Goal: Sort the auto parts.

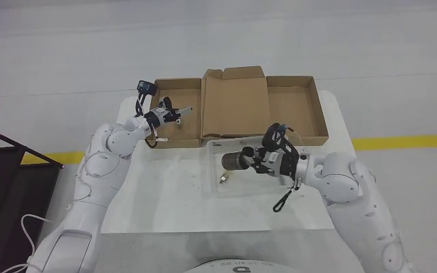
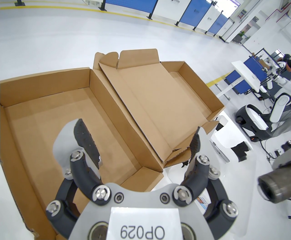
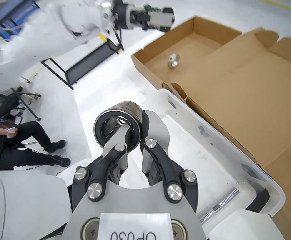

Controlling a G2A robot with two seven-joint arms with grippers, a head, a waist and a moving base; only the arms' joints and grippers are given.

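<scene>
Tabletop: your white tabletop (image 1: 171,198) carries a clear plastic tray (image 3: 218,136) at the near side. An opened cardboard box (image 1: 235,102) sits just beyond it, along the far edge.
Room: pale grey floor surrounds the tabletop, crossed by a yellow line (image 1: 396,142); blue partition panels (image 2: 188,11) stand far off.
Tray: a slim metal pin (image 3: 219,205) lies on its floor.
Right jaws: you have them clamped on a black linear bearing (image 3: 127,111), one finger inside its bore and one outside, held at the tray's left end.
Left jaws: spread wide and holding nothing, above the box's left compartment.
Box: a small metal ring (image 3: 173,60) lies in that left compartment, apart from the left jaws.
</scene>
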